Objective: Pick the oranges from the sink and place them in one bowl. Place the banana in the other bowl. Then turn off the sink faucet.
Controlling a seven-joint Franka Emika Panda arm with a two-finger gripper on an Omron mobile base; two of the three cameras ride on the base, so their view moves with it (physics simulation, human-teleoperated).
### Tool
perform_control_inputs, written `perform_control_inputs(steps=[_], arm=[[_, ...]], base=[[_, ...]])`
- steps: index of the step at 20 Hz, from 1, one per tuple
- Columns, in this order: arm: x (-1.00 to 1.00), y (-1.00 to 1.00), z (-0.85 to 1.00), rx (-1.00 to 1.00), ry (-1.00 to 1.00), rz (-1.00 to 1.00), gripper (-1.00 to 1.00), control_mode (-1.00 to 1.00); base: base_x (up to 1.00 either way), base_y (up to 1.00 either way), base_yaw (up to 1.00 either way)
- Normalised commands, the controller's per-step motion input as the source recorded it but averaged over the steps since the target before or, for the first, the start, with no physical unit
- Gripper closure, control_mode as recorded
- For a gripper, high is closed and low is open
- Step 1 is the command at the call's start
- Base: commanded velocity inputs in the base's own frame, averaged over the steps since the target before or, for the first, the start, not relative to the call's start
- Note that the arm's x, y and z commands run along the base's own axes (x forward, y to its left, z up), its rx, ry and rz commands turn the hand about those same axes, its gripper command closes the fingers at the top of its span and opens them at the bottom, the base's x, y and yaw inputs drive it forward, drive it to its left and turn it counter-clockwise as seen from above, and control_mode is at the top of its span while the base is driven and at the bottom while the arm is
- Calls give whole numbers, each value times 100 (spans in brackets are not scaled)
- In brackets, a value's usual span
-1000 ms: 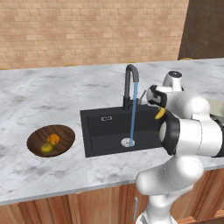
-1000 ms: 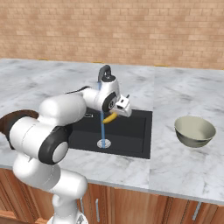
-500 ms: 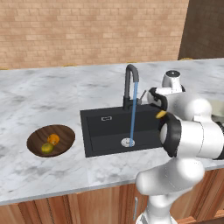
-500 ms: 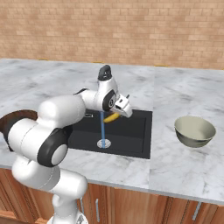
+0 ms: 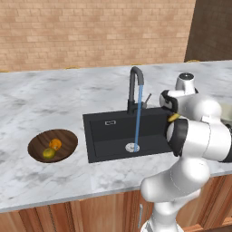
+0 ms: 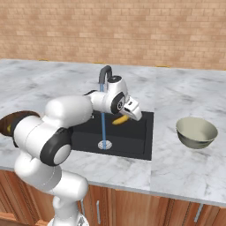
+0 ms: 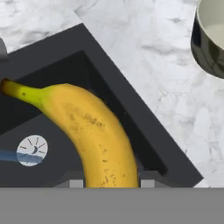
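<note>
Above the sink's (image 6: 145,132) right side, gripper (image 6: 128,115) clamped on banana (image 6: 120,119), now nearer the pale bowl (image 6: 197,132).

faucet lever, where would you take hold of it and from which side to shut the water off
Probably the free end of the thin side lever, which sticks out up and to the right from the base of the faucet. Come from the right, away from the water stream. The hand is shut on the banana, so it must drop that first.
</note>
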Motion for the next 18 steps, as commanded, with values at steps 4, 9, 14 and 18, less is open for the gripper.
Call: perform_control_inputs(steps=[4, 9, 14, 18], arm=[[0, -35, 1, 0, 0, -7, 100, -100], [0, -34, 1, 0, 0, -6, 100, -100], [0, -33, 0, 0, 0, -4, 100, -100], [0, -31, 0, 0, 0, -3, 100, -100]], base=[[0, 0, 0], [0, 0, 0], [0, 0, 0], [0, 0, 0]])
